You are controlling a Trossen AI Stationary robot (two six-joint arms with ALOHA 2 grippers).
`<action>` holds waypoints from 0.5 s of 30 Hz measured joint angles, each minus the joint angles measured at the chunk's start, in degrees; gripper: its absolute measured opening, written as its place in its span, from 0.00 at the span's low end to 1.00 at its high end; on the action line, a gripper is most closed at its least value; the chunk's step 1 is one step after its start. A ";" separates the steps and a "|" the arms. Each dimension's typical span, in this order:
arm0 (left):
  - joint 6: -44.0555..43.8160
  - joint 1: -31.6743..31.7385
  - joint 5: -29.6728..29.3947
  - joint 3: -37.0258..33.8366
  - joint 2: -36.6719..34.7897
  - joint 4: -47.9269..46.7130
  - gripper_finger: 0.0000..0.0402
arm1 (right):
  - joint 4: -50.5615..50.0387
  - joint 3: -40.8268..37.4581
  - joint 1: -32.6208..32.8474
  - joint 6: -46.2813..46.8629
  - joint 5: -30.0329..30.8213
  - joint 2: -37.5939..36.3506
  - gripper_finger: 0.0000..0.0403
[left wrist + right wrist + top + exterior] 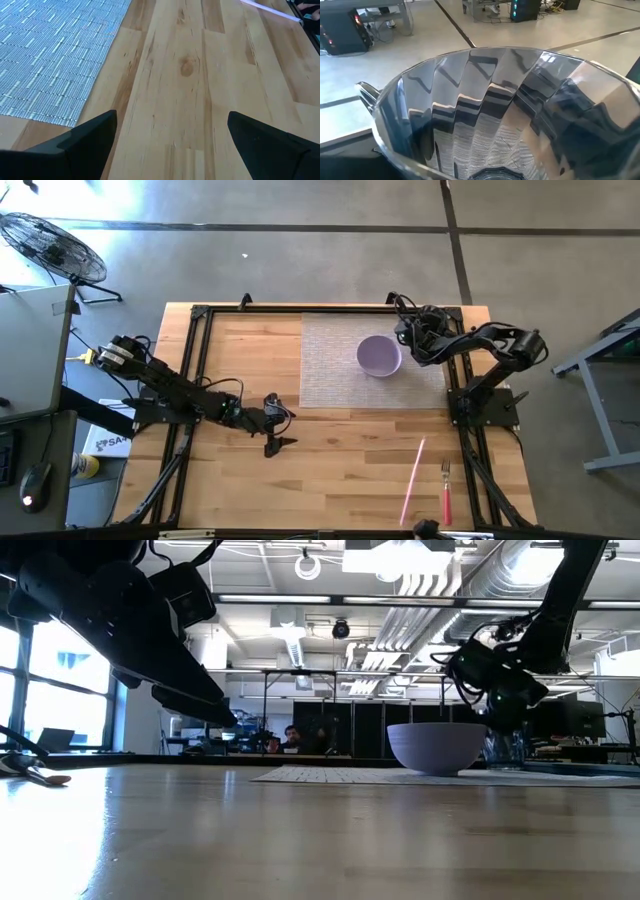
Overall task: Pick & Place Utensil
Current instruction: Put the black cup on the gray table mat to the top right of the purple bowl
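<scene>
Although my two arms sit at opposite sides of the table [330, 470], the utensils lie on bare wood in the near right corner — and that is the relation the next reach turns on. From my left gripper [277, 427], which hovers over the wood just off the near left corner of the woven mat [330, 365], they lie across the table toward my right and nearer the front edge; its fingers [85, 142] stand wide apart with nothing between them. My right gripper [412, 332] is at the far side by the lilac bowl [379, 355] on the mat, and its wrist view is filled by a clear faceted glass [495, 115]; whether the fingers grip that glass I cannot tell, as they do not show. By my reckoning neither arm is much nearer, but the left one is free.

The pink straw-like stick [414, 480] lies with its long axis running near to far, leaning a little to the right at its far end. Just beside it, apart from it, the fork [446, 492] with a red handle lies nearly parallel, tines toward the far side. From the left wrist only the stick's tip [270, 10] shows, cut by the edge — the fork is out of that view, and the low view shows neither clearly
</scene>
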 joint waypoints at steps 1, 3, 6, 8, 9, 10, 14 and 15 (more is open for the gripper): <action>0.00 0.00 0.00 0.00 0.00 0.00 0.94 | 0.06 0.00 0.07 -0.04 -0.06 0.00 0.99; 0.00 0.00 0.00 0.00 0.00 0.00 0.94 | 0.06 0.00 0.09 -0.71 -0.20 0.00 0.99; -0.01 0.00 -0.02 0.00 0.00 0.00 0.94 | 0.15 0.00 0.09 -1.92 -0.59 -0.05 0.99; -0.02 0.00 0.00 0.00 0.00 0.00 0.94 | -0.11 0.00 0.08 -2.63 -0.97 -0.42 0.99; -0.02 0.00 0.00 0.00 0.00 0.00 0.94 | -0.20 0.00 0.07 -3.21 -1.23 -0.73 0.99; -0.04 0.00 0.00 0.00 0.00 0.00 0.94 | -0.22 0.00 0.07 -3.87 -1.61 -1.16 0.99; -0.15 0.00 -0.02 0.00 0.00 0.00 0.94 | -0.81 0.00 -0.06 -5.11 -3.50 -3.56 0.99; -0.33 0.00 0.00 0.00 0.00 0.00 0.94 | -1.21 0.00 -0.06 -4.89 -4.28 -4.09 0.99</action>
